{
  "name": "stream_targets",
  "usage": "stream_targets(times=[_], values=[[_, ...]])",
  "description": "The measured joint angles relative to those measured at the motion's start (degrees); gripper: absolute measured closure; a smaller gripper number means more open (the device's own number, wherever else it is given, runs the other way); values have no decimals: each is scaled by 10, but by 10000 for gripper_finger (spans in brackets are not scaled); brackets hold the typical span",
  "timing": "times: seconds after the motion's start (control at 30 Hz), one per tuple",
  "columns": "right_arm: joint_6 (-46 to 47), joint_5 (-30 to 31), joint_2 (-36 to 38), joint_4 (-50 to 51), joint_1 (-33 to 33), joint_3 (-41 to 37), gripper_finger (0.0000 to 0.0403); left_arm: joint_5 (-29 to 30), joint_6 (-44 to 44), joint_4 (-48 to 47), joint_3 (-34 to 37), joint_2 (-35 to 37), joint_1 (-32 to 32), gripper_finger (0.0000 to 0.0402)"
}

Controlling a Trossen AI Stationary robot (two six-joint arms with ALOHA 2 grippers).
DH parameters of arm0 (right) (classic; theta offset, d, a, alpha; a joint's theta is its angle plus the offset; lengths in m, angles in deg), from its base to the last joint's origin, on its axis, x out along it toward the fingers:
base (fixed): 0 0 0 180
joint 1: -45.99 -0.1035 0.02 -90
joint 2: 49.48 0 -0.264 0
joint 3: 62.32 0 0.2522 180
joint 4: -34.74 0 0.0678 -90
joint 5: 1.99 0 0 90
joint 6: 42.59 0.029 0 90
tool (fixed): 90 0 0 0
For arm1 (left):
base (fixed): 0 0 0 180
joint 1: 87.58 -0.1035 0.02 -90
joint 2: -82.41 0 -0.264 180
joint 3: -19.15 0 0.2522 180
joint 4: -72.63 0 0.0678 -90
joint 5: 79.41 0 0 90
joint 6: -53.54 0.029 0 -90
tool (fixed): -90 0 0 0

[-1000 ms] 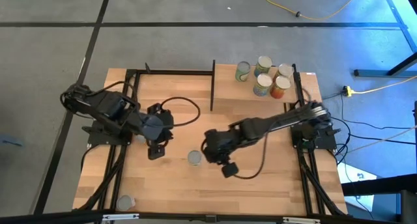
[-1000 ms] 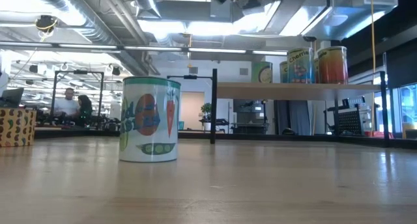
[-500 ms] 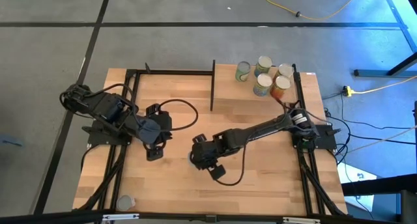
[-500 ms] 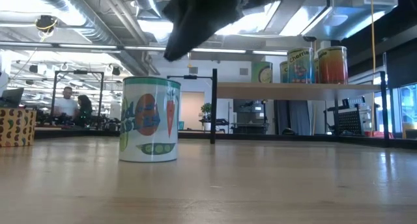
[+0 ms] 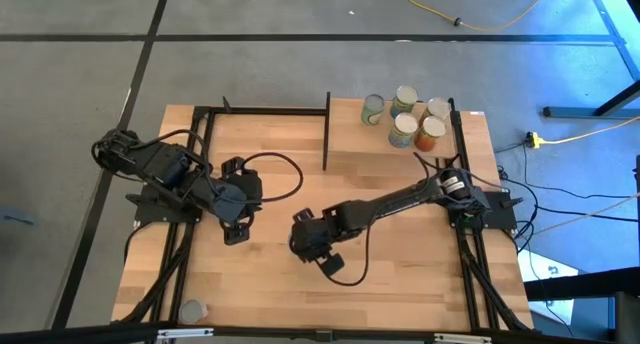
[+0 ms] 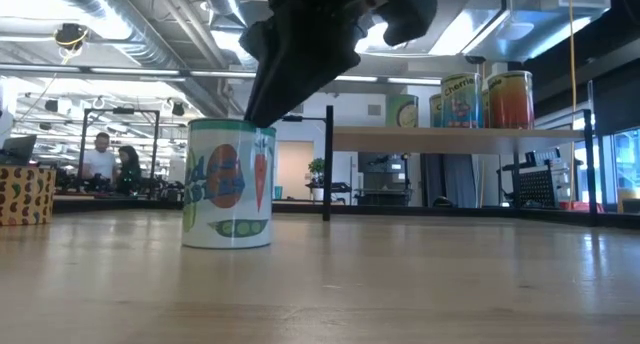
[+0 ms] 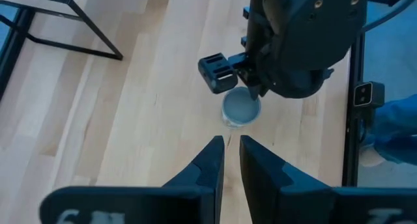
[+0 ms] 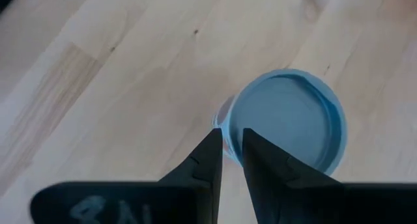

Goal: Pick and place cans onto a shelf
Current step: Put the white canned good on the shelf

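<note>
A can with a pale lid and a carrot-and-peas label (image 6: 230, 184) stands upright on the tabletop near its middle; it also shows in the left wrist view (image 7: 241, 109). My right gripper (image 8: 231, 142) hangs over it, fingers part open, tips at the lid's rim, and hides the can in the high view (image 5: 305, 239). My left gripper (image 5: 235, 202) waits to the left, nearly shut and empty. Several cans (image 5: 405, 119) stand on the raised shelf (image 5: 350, 134) at the far right. One can (image 5: 190, 310) stands at the near left corner. My right gripper comes at the can from above, pointing down. Its part-open fingertips (image 8: 212, 152) stand over the edge of the lid (image 8: 228, 123). I cannot tell whether they touch it. The can stands upright on the table.
A black post (image 5: 327, 129) marks the shelf's left end. Black frame rails (image 5: 200, 134) run along the table's left and far edges. A black cable (image 5: 285, 169) loops over the table behind my left gripper. People show in the room beyond (image 6: 105, 156).
My right gripper has gone toward the table's left edge and come down over the standing can, which it now covers in the high view. In the low view it has dropped from out of sight to the can's top. The can has stayed in place.
</note>
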Motion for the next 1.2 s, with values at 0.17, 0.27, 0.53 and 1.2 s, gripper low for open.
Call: stream_targets(times=[0.17,0.27,0.53,1.2], values=[[-1,0,0,-2,6,0,340,0,0,0,0,0,0,360],[-1,0,0,-5,10,0,340,0,0,-1,0,0,0,360],[1,-1,0,-4,13,0,340,0,4,-1,0,0,0,360],[16,10,-25,9,14,21,395,0,4,-24,0,0,0,360]])
